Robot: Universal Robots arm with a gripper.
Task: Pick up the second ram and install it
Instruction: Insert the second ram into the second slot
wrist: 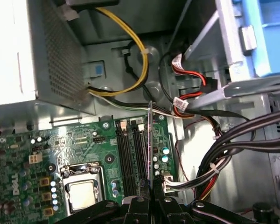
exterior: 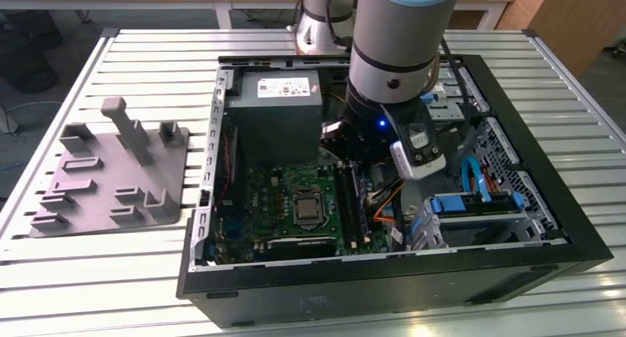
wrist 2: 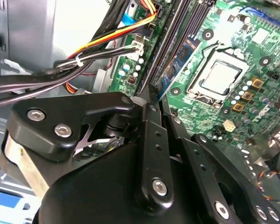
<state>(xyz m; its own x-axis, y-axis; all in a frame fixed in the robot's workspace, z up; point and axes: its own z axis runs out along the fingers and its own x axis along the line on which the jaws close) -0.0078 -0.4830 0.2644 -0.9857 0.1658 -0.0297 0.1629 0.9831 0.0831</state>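
My gripper (exterior: 350, 157) is down inside the open computer case (exterior: 547, 234), above the green motherboard (exterior: 278, 198). It is shut on the second ram (wrist: 150, 140), a thin blue strip that the first wrist view shows edge-on, running out from between the black fingers (wrist: 139, 207). In the second wrist view the ram (wrist 2: 177, 60) carries a blue label and lies along the long black memory slots (wrist 2: 189, 23), beside the processor socket (wrist 2: 221, 74). The ram's lower edge is at the slots (wrist: 130, 149); I cannot tell whether it is seated. The gripper (wrist: 150, 193) grips the strip's near end.
A grey holder block (exterior: 113, 176) lies on the slatted table at the exterior view's left. The power supply (exterior: 278, 102) sits behind the board. Bundled cables (wrist: 224, 154) run close beside the slots. A blue drive bay (exterior: 474, 205) stands at the exterior view's right.
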